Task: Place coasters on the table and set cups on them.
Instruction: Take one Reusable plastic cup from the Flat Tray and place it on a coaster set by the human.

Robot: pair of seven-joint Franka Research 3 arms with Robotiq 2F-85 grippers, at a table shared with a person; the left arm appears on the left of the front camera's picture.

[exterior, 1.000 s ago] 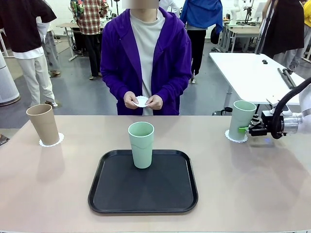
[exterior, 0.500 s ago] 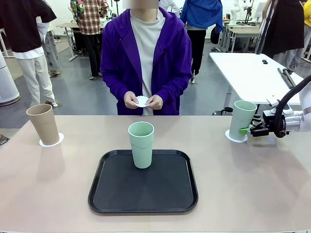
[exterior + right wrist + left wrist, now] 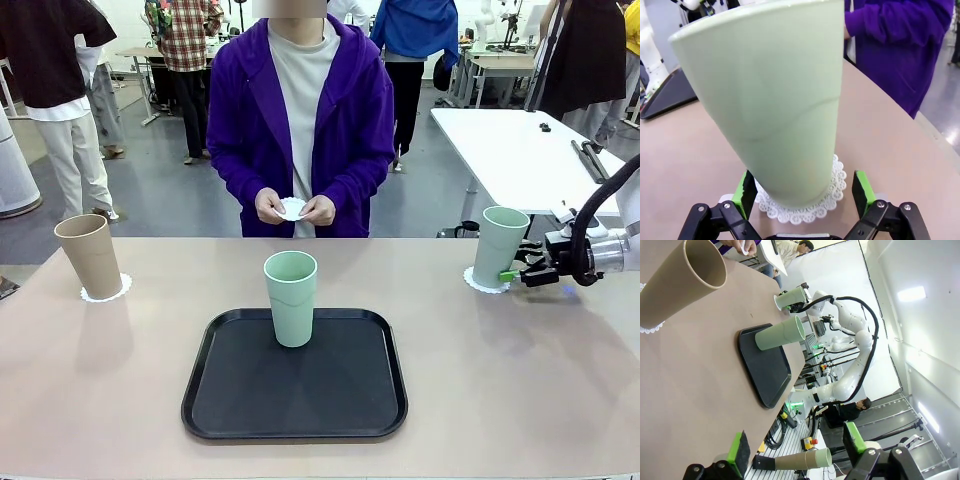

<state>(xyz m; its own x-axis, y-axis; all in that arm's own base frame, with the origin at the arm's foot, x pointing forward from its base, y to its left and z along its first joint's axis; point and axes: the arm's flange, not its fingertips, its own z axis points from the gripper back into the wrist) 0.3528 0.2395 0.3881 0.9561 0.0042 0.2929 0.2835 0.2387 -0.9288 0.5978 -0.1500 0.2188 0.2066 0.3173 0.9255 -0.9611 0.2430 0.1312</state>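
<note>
Gaping beside far-edge cup: R gripper

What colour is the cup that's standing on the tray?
The cup on the tray is pale mint green, seen best in the front view.

- We read the worktop as a plain beige top, matt and smooth.
- The tray looks like black plastic, with a faint sheen along its rim.
- The mint cup on the tray, the mint cup at the right and the tan cup share a smooth, matt finish (a faint moulded line rings the right one).
- The coaster under the right cup and the coaster under the tan cup are thin white paper with lacy punched edges.
- On the right end effector we see hard black parts with a slight gloss and matt green pads.
- The person's purple hoodie is soft cloth.
</note>
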